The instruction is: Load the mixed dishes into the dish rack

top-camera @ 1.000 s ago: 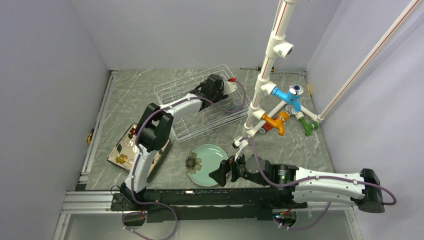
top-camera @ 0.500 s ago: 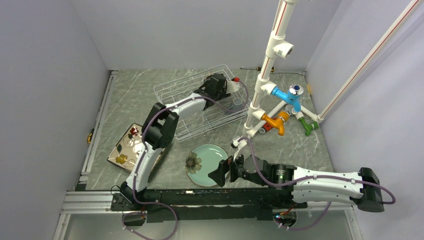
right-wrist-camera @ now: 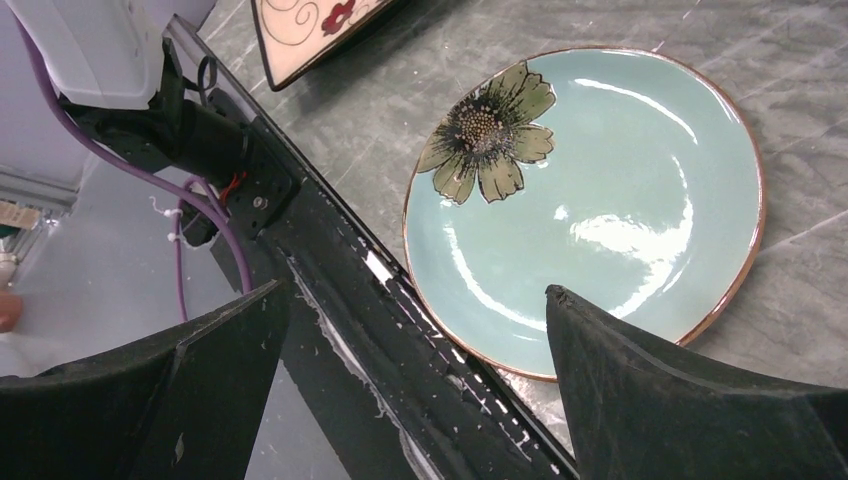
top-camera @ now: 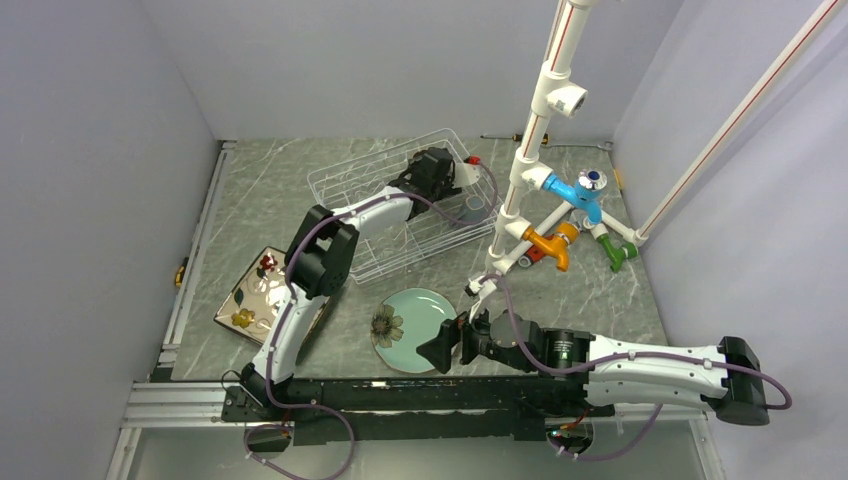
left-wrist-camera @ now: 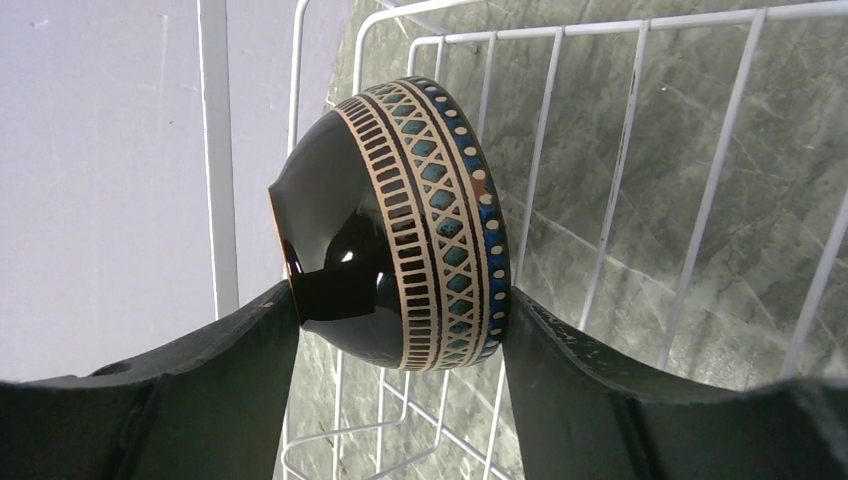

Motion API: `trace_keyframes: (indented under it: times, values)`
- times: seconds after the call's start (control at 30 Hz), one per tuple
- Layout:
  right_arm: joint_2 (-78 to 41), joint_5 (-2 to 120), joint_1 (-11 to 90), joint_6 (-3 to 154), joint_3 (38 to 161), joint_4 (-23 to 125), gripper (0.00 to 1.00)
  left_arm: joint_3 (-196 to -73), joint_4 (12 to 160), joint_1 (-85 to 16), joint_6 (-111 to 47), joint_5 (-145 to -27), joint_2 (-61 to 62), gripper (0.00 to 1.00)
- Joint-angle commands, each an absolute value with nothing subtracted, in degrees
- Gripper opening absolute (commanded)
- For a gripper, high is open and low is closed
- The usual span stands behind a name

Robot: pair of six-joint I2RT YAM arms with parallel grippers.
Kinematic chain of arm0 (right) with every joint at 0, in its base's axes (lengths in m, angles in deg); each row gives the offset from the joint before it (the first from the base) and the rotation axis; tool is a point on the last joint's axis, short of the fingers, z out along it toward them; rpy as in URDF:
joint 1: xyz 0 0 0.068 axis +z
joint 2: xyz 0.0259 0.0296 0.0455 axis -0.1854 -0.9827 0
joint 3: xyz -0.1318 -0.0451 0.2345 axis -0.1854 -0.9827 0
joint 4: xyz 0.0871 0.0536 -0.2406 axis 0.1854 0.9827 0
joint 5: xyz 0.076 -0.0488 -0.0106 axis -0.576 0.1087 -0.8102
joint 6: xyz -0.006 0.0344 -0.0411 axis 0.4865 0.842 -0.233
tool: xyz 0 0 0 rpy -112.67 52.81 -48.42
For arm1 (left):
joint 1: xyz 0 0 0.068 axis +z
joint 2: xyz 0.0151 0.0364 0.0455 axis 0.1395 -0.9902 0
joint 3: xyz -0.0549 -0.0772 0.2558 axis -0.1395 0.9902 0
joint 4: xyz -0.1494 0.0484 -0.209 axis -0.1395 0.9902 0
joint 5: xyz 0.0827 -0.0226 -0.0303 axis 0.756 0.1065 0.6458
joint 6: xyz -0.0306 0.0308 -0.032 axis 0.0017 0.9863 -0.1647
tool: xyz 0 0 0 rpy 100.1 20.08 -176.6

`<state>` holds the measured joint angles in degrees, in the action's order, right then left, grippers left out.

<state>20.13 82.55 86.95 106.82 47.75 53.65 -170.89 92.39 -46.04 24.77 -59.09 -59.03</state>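
Observation:
My left gripper [top-camera: 437,170] reaches into the white wire dish rack [top-camera: 350,180] and is opening around the brown bowl [left-wrist-camera: 400,230]. The bowl has a patterned band and hangs on its side between my fingers [left-wrist-camera: 600,400], above the rack's wires [left-wrist-camera: 620,180]. The pale green flower plate [top-camera: 410,315] lies flat on the table near the front. My right gripper [top-camera: 445,347] hovers open at its near right edge; the plate [right-wrist-camera: 600,200] fills the right wrist view beyond the open gripper [right-wrist-camera: 417,292]. The cream floral square plate [top-camera: 258,290] lies at the left, a dark plate edge [top-camera: 320,310] under it.
The white pipe stand [top-camera: 530,150] with blue, orange and green fittings stands right of the rack. The black base rail [right-wrist-camera: 330,270] runs just below my right fingers. Grey walls close in the left, back and right sides.
My left arm has pushed the bowl slightly farther into the rack and its elbow shifted right. The right arm and the plates have not moved.

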Motion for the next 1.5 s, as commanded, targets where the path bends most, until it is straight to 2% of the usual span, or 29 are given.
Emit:
trace_keyframes:
  times: [0.0, 0.07, 0.2, 0.63, 0.87, 1.1, 1.2, 1.3, 1.47]
  values:
    - [22.4, 83.4, 87.1, 108.4, 46.4, 50.7, 0.99, -172.6, 94.0, -45.8, 22.1, -61.7, -57.9, 0.73]
    - [22.8, 83.5, 87.1, 108.6, 46.2, 50.7, 0.99, -172.7, 94.1, -45.9, 21.3, -61.7, -57.8, 0.84]
    - [23.5, 83.7, 87.2, 109.1, 45.9, 51.3, 0.99, -172.1, 94.9, -45.9, 20.0, -62.9, -56.9, 0.99]
    - [21.6, 87.5, 87.2, 109.4, 48.9, 56.2, 0.99, -169.3, 97.4, -45.8, 15.5, -66.5, -50.0, 0.99]
    - [21.6, 89.6, 87.2, 110.0, 49.6, 58.9, 0.99, -163.7, 98.5, -45.5, 10.8, -68.4, -41.4, 0.99]
    - [20.9, 92.3, 87.1, 111.1, 51.3, 64.4, 0.99, -156.0, 101.4, -45.0, 1.4, -68.6, -29.1, 0.99]
    - [20.0, 92.9, 87.1, 111.8, 51.5, 65.6, 0.99, -153.4, 108.3, -44.0, -11.2, -63.5, -22.1, 0.99]
    - [17.9, 93.8, 87.2, 112.6, 52.0, 66.3, 0.99, -145.6, 112.4, -42.1, -25.6, -65.8, -12.6, 0.99]
    - [13.0, 94.9, 87.1, 115.2, 53.4, 66.7, 0.99, -125.3, 104.8, -40.8, -34.8, -76.6, 5.7, 0.99]
